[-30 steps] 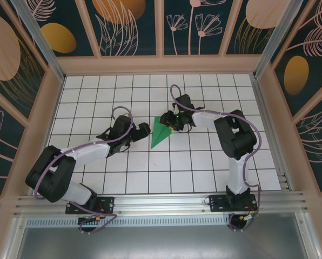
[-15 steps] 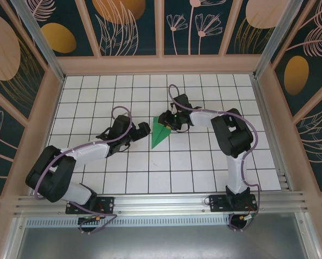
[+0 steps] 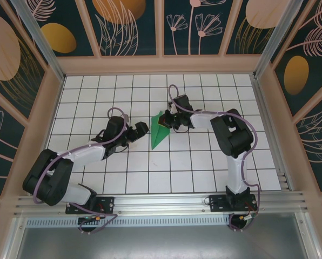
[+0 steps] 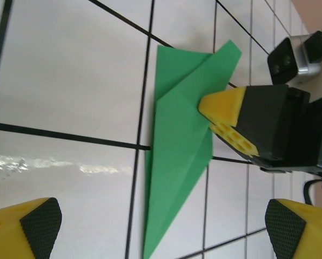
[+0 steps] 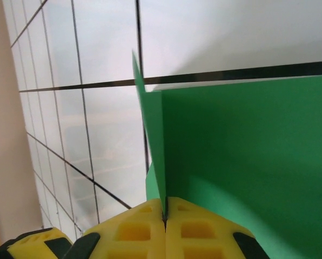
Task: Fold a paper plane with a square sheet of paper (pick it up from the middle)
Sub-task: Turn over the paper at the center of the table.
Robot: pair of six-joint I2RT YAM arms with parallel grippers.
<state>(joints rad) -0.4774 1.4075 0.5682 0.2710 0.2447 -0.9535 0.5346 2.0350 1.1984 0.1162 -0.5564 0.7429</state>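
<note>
The paper plane (image 3: 158,135) lies near the middle of the white grid table (image 3: 91,91), its nose toward the arms' bases and its wide tail away from them. The right gripper (image 5: 165,211) is clenched on an upright flap at the tail (in its own wrist view the yellow pads meet with only thin green paper between them). The left gripper (image 3: 141,129) hangs just beside the plane's left edge, jaws spread and holding nothing. This looks like a wing fold being set. To do it well, the left should probably pin the body by the ridge while the right lays the flap over gently, since thin paper buckles if tugged.
</note>
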